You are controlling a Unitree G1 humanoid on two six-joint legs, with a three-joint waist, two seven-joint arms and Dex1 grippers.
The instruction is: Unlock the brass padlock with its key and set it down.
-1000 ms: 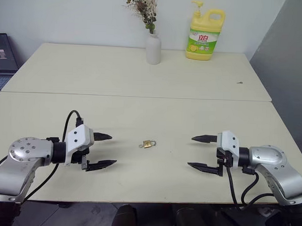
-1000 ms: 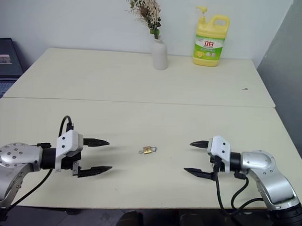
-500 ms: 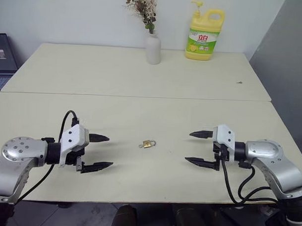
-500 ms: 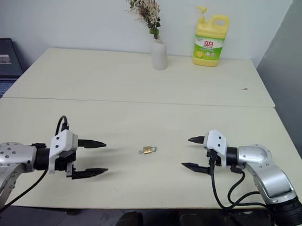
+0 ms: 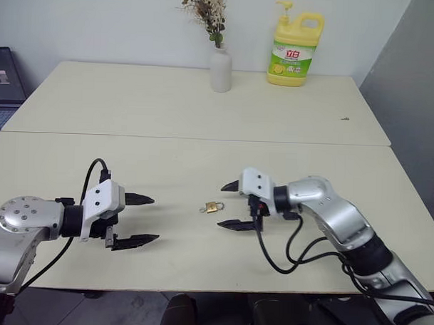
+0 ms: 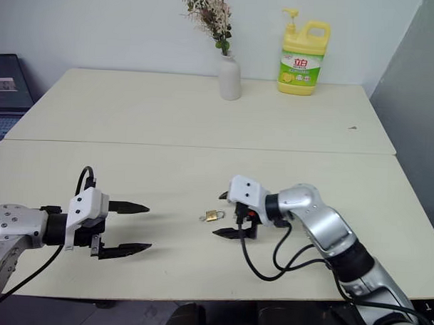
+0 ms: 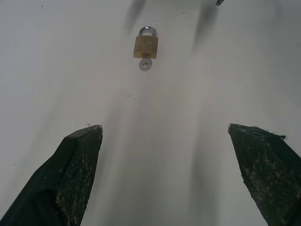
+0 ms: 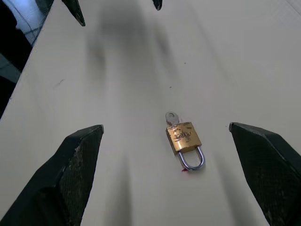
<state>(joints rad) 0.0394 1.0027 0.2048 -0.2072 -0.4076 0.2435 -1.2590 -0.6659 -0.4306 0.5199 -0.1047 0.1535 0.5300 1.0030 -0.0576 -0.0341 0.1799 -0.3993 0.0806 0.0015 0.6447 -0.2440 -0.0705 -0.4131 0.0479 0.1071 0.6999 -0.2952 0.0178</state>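
The brass padlock (image 5: 213,206) lies flat on the near table, its silver shackle seated in the body. Its key (image 8: 171,117) sticks out of the bottom of the lock body, pointing toward my left side. My right gripper (image 5: 222,205) is open and hovers just right of the padlock, with one fingertip on the far side and one on the near side. In the right wrist view the padlock (image 8: 183,137) lies between and ahead of the wide-spread fingers. My left gripper (image 5: 155,219) is open and empty, well to the left of the lock and facing it. The padlock (image 7: 146,46) shows far ahead in the left wrist view.
A white vase (image 5: 220,68) with dried flowers and a yellow detergent bottle (image 5: 294,51) stand at the back of the far table. A seam (image 5: 196,139) runs between the two tables. A dark laptop (image 5: 2,84) sits off the far left edge.
My right gripper has swung left across the table from the right side to right beside the padlock, still open. The left gripper has barely moved. The padlock lies where it was.
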